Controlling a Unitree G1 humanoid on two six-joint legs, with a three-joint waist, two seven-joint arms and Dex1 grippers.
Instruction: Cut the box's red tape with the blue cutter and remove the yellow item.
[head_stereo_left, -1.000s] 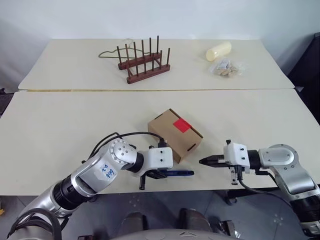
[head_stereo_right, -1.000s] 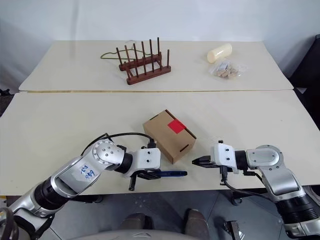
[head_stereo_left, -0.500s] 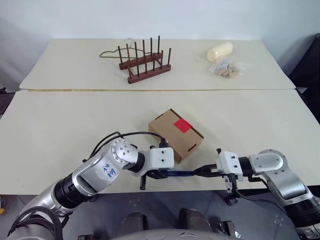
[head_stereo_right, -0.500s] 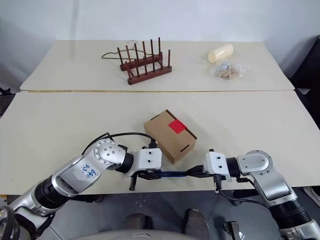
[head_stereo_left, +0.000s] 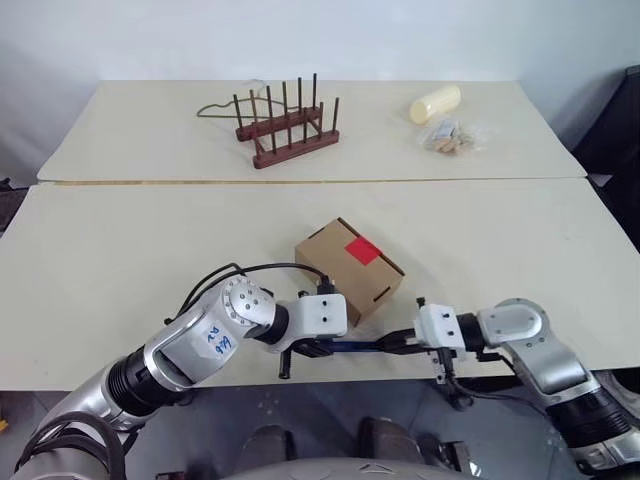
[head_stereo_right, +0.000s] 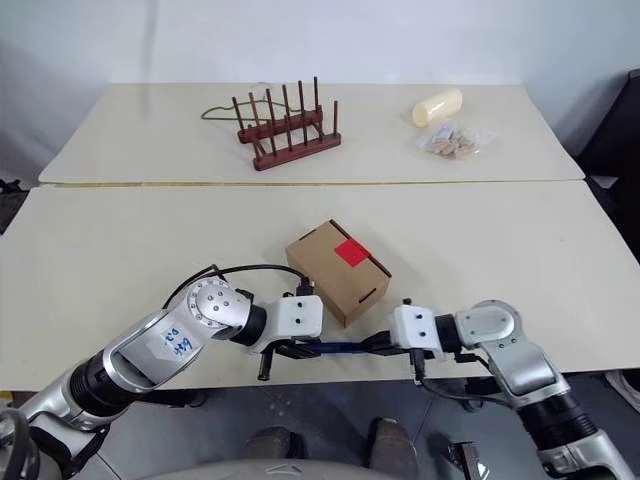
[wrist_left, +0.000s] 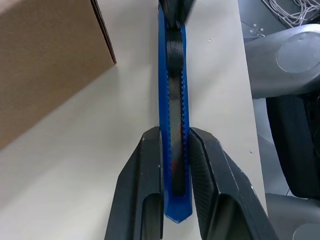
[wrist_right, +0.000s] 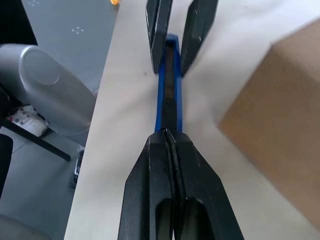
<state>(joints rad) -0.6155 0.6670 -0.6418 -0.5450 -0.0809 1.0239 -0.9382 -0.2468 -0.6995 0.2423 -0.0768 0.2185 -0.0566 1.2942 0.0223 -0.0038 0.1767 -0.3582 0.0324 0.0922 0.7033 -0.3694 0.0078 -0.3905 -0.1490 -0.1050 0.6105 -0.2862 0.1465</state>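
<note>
Red tape (head_stereo_left: 363, 251) is uncut; box (head_stereo_left: 340, 260) sealed. Left claw (wrist_left: 175, 150) grips blue cutter (wrist_left: 172, 100); closed, empty right claw (wrist_right: 172, 137) touches its tip.

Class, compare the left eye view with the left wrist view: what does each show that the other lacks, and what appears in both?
Left eye view alone: the red tape on the box's top, the wooden rack, the cream cylinder and the clear bag on the far table.

Left wrist view alone: the cutter's toothed track and black slider, seen close up.

Both: the brown box, the blue cutter clamped between the left hand's fingers, and the shut right hand meeting the cutter's other end.
</note>
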